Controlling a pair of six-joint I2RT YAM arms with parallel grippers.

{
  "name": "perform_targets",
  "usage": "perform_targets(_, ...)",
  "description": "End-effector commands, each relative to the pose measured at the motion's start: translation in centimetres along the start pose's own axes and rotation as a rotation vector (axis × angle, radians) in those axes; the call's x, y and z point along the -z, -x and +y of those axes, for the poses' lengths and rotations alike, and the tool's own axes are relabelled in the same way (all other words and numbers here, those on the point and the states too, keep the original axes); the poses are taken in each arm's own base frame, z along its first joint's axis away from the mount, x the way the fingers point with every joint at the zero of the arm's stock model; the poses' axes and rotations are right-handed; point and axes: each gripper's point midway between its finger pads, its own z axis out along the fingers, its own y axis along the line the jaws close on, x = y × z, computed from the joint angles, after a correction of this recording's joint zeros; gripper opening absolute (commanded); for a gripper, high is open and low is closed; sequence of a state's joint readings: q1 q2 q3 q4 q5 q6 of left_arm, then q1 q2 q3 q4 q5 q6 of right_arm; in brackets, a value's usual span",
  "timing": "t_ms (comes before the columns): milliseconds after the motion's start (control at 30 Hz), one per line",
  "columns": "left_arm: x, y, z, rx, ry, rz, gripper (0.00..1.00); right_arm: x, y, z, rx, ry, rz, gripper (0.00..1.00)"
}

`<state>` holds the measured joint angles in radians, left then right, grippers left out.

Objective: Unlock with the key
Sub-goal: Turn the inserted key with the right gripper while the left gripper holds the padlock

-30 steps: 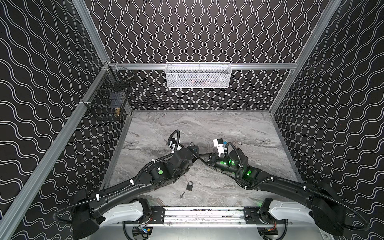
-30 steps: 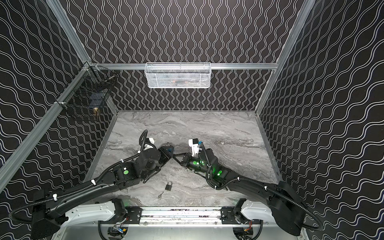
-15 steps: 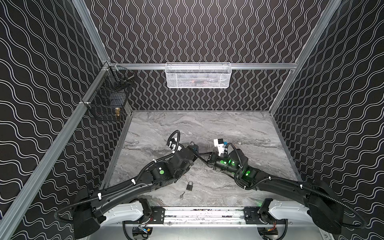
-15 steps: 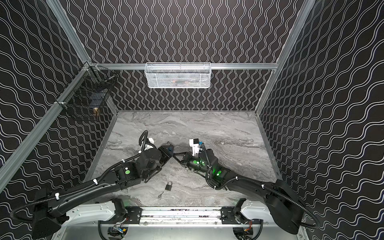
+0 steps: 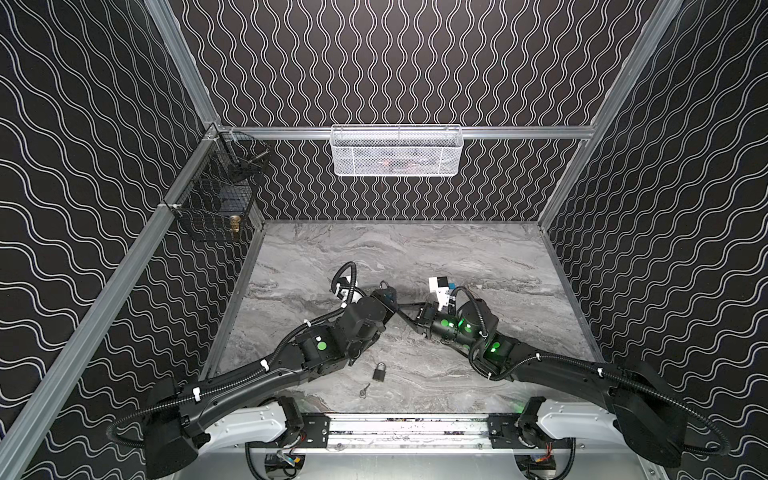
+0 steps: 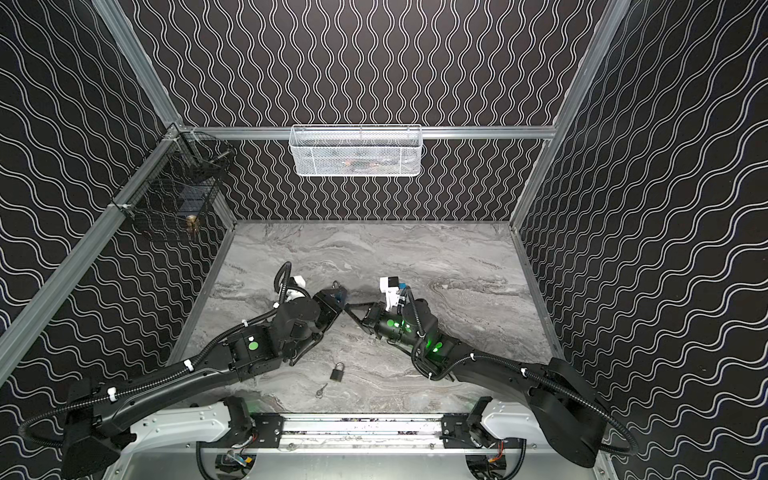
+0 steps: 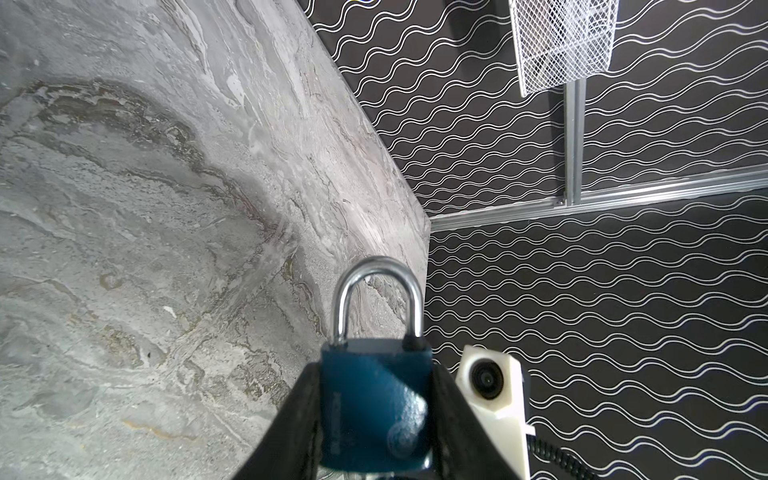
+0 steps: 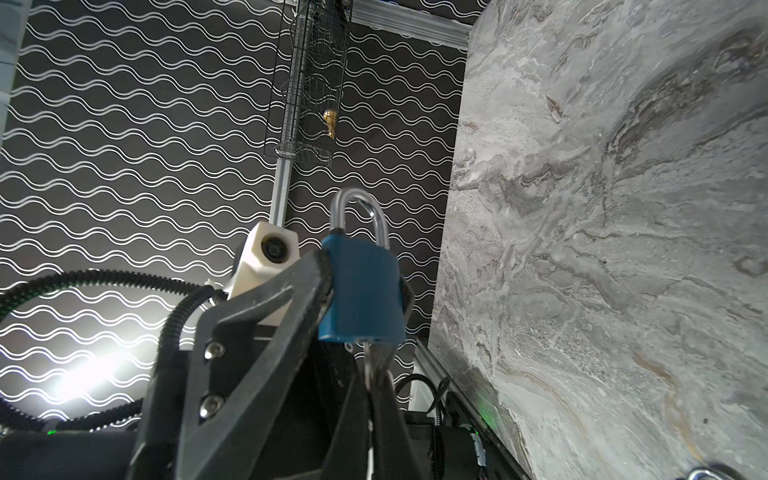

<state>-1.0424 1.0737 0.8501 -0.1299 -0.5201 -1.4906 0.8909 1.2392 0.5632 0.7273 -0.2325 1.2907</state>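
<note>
Blue padlock point(image 7: 374, 399) held up off the marble table point(image 5: 415, 257) between the two arms, clamped across its body by the left gripper point(image 7: 374, 374), keyway end turned toward the other arm. Shackle point(image 7: 378, 291) seated in the body on both legs, so judged locked. Key point(image 8: 367, 357) pinched flat in the right gripper point(image 8: 372, 376), fingers together on it, blade meeting the underside of the lock; how deep it sits, impossible to tell. Step in hand, by the look of it: seating the key. Next move likely calls for a straight push along the keyway until fully home, then a wrist roll, with a firm counter-hold on the body so that the lock cannot twist in the grip. Near the front edge, untouched: a second padlock point(image 5: 379, 371) with a loose key point(image 5: 364, 390) just beside it. On the back rail, a white mesh basket point(image 5: 415, 166), contents too blurred to name. In the left corner, a black wire basket point(image 5: 199, 224) holding a small brass piece point(image 5: 235, 222) and some dark items, not identifiable.
</note>
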Motion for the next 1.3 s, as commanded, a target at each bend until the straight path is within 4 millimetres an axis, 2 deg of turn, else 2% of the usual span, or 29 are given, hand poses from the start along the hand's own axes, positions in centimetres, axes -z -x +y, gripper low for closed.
perform_targets(0, 0.9, -4.4, -3.6, 0.101, -0.143, 0.239, 0.0, -0.1, 0.7, 3.5, 0.015, 0.133, -0.029, 0.0)
perform_targets(233, 1.1, -4.4, -4.6, 0.12, -0.175, 0.227, 0.0, 0.0, 0.5, 2.7, -0.025, 0.124, -0.039, 0.0)
perform_targets(500, 1.4, -4.4, -4.7, 0.143, -0.187, 0.211, 0.0, 0.5, 0.8, 1.7, -0.07, 0.1, -0.08, 0.0)
perform_targets(767, 1.4, -4.7, -5.0, 0.107, -0.188, 0.219, 0.0, -0.2, 0.7, 1.7, 0.005, 0.055, -0.056, 0.0)
perform_targets(933, 1.3, -4.3, -4.3, 0.053, -0.155, 0.199, 0.0, -0.3, 0.7, 1.1, 0.073, 0.005, -0.054, 0.0)
perform_targets(1133, 1.2, -2.8, -3.1, 0.006, -0.115, 0.12, 0.0, -0.3, 0.7, 0.3, 0.129, -0.061, -0.048, 0.0)
perform_targets(1267, 1.3, -1.7, -2.7, -0.042, -0.084, 0.072, 0.0, 0.0, 0.9, -0.2, 0.151, -0.093, -0.056, 0.12)
